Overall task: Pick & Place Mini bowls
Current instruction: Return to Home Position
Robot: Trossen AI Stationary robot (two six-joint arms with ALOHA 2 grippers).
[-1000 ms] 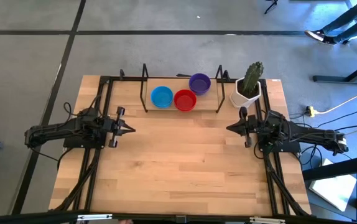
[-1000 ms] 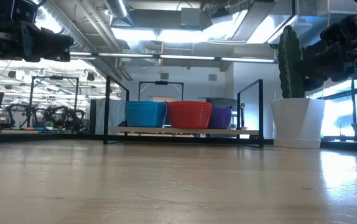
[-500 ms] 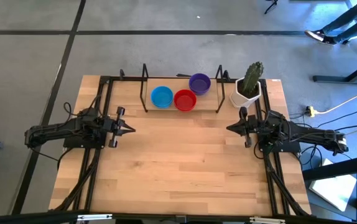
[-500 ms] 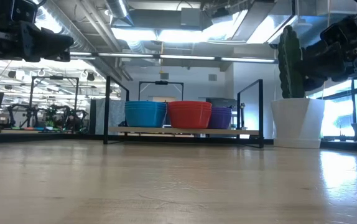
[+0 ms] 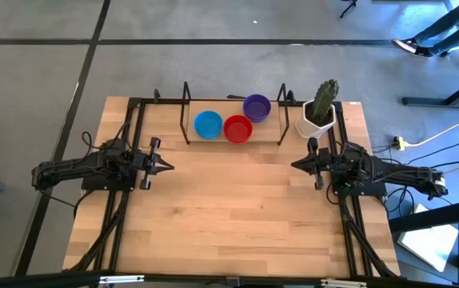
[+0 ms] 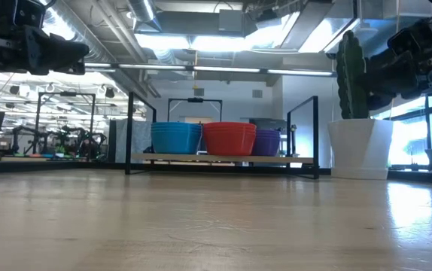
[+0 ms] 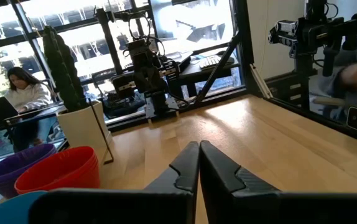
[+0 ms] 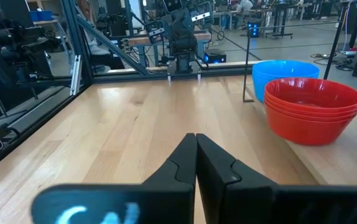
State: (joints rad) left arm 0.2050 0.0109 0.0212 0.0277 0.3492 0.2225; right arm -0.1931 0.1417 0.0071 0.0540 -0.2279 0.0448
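The mini bowls stand in three stacks at the table's far middle, between two black uprights: blue (image 5: pixel 208 124), red (image 5: pixel 237 128) and purple (image 5: pixel 257 106). In the low view the blue (image 6: pixel 176 138), red (image 6: pixel 229 138) and purple (image 6: pixel 267 141) stacks rest on a low wooden board. My left gripper (image 5: pixel 169 167) hovers shut at the table's left, pointing level toward the right. My right gripper (image 5: pixel 294 166) hovers shut at the table's right, pointing level toward the left. Both are clear of the bowls; fingertips meet in the left wrist view (image 7: pixel 199 147) and the right wrist view (image 8: pixel 195 138).
A cactus in a white pot (image 5: pixel 318 114) stands at the far right, close behind my right arm. Black frame rails (image 5: pixel 130 136) run along the table's left and right sides. Bare wood (image 5: pixel 229 200) spreads between the grippers and toward the near edge. A person (image 7: pixel 22 93) sits beyond the table.
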